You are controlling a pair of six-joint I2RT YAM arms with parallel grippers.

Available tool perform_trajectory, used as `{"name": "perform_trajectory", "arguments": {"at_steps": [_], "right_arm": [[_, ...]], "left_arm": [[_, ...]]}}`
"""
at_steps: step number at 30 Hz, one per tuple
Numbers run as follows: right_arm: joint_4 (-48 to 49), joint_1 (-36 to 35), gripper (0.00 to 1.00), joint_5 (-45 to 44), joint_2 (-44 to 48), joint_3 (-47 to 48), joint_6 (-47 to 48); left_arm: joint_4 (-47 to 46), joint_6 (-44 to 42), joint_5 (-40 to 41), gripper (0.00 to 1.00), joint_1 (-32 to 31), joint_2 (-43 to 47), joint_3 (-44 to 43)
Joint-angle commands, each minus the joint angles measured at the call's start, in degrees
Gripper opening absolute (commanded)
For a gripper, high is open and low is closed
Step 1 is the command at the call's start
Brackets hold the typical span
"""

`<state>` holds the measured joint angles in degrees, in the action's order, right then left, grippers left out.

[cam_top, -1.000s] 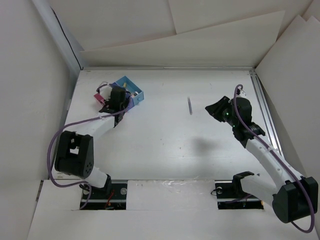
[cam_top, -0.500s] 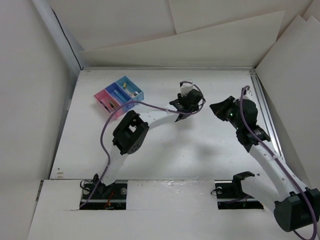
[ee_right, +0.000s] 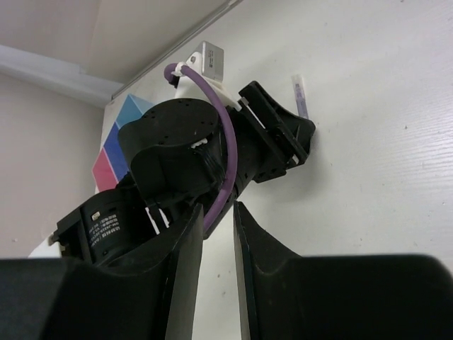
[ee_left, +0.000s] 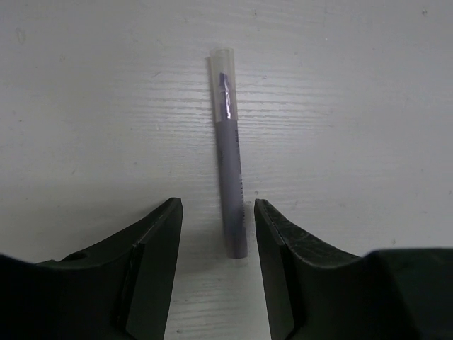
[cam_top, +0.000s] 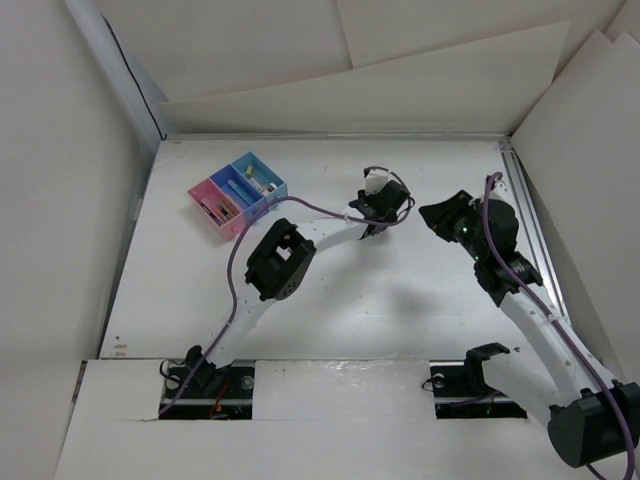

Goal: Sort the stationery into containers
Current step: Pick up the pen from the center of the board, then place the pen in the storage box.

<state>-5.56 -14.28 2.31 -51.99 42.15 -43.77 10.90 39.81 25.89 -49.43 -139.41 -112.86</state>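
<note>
Lying flat on the table (ee_left: 368,106), the grey pen (ee_left: 230,177) ran up the middle of the left wrist view. Its lower end sat ungripped between the spread fingers of the left gripper (ee_left: 217,209), nearer the right-hand one. The right gripper (ee_right: 218,219) was slightly parted, empty. Bins (cam_top: 237,188) sat upper left overhead.

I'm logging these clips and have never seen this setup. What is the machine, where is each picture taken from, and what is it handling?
Two robot arms are bolted at the near edge of a white table. One picture looks down from above; the other two come from wrist cameras. The left gripper, open, straddles the near end of a grey pen lying on the table, not gripping yet. The right gripper hovers nearby, fingers slightly apart, empty. Joined pink and blue containers sit far left.
</note>
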Motion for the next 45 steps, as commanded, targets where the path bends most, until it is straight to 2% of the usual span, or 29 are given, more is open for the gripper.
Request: {"name": "perform_trajectory", "arguments": {"at_steps": [1,6,9,11,17,19,24,25,28,36,38,42,45], "right_arm": [[2.0,0.3,0.30,0.6,1.3,-0.1,0.0],[2.0,0.3,0.30,1.2,0.7,-0.1,0.0],[2.0,0.3,0.30,1.2,0.7,-0.1,0.0],[2.0,0.3,0.30,1.2,0.7,-0.1,0.0],[2.0,0.3,0.30,0.7,0.7,-0.1,0.0],[2.0,0.3,0.31,0.7,0.7,-0.1,-0.5],[2.0,0.3,0.36,1.2,0.7,-0.1,-0.5],[2.0,0.3,0.36,1.2,0.1,-0.1,-0.5],[2.0,0.3,0.38,2.4,-1.3,-0.1,-0.5],[2.0,-0.2,0.38,3.0,-2.6,0.4,0.0],[2.0,-0.2,0.38,3.0,-2.6,0.4,0.0],[2.0,-0.2,0.38,3.5,-3.2,0.4,0.0],[2.0,-0.2,0.38,3.5,-3.2,0.4,0.0]], "left_arm": [[2.7,0.0,0.1,0.40,-0.2,-1.1,-1.9],[3.2,0.0,1.4,0.27,-0.2,-1.6,-1.4],[3.3,0.0,2.6,0.04,-0.2,0.4,2.0],[2.5,0.0,4.0,0.00,-0.2,2.3,4.7],[-4.6,-2.3,7.2,0.00,-0.2,15.0,18.4],[-5.8,-2.3,6.6,0.00,2.0,21.8,23.7],[-12.7,0.7,-2.3,0.00,10.7,35.6,35.7],[-13.6,1.2,-2.3,0.00,13.6,40.1,39.7],[-15.7,2.6,-1.5,0.00,17.1,47.7,44.9],[-19.3,9.7,-6.0,0.00,36.2,57.6,59.0],[-19.4,9.7,-5.0,0.00,37.9,58.1,59.8],[-13.3,9.7,-1.8,0.00,37.9,54.4,56.9],[-12.0,9.0,1.3,0.00,37.9,52.5,56.3]]}}
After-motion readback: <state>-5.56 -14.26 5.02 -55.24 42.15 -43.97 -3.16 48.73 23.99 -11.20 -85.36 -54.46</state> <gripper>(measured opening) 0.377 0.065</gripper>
